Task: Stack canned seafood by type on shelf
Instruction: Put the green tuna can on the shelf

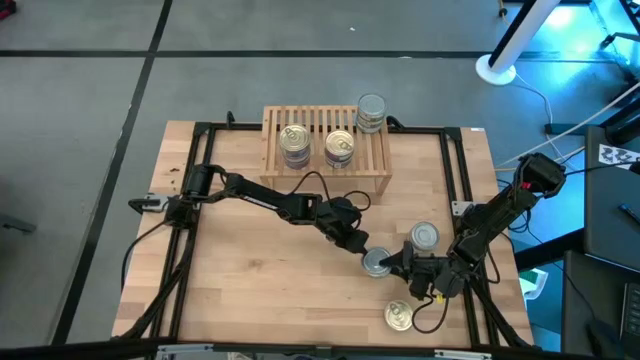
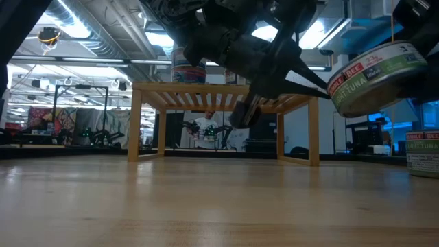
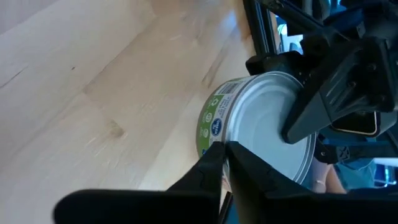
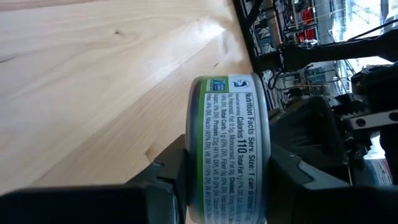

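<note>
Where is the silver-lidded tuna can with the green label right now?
The silver-lidded, green-labelled tuna can is off the table at front right, tilted in the low view, between the left gripper and right gripper.

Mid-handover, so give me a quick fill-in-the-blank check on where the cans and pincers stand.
1. The right pincer grips the tuna can across its label band, holding it tilted ____ the table.
2. The left pincer pinches that can at its ____.
3. The shelf holds cans in ____ places.
4. The loose can nearest the table's front edge has a ____ lid.

Missing words: above; rim; three; gold.
</note>
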Motion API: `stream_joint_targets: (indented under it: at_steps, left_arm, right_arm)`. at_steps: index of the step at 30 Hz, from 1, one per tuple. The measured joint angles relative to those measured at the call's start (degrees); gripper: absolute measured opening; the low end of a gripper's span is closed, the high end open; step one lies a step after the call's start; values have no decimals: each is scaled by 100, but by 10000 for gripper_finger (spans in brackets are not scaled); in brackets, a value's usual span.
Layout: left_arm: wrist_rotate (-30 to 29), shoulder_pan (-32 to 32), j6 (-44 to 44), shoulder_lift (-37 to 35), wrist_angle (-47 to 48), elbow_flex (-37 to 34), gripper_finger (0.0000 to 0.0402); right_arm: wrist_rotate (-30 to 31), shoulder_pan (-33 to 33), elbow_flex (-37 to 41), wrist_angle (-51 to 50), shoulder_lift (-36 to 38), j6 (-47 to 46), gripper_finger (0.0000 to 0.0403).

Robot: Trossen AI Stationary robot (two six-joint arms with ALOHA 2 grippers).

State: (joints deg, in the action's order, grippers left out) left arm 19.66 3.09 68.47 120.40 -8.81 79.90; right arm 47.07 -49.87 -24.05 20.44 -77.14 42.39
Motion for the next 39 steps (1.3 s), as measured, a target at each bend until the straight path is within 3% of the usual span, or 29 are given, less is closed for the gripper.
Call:
stream_joint_targets:
  at_steps: [13, 23, 32, 39]
  left_arm:
    - [553, -2, -1025, -36, -241, 0, 127]
    - [555, 61, -1584, -116, 84, 11, 131]
    - [523, 10, -2067, -304, 244, 17, 131]
    - [-326, 0, -2979, -1104, 1344, 2, 131]
  right_arm:
    - [-14, 0, -5, 573, 7, -127, 139]
    - [128, -7, -266, 116, 28, -190, 140]
    - [134, -7, -462, -584, 476, -557, 136]
    - [531, -2, -714, -1097, 956, -609, 136]
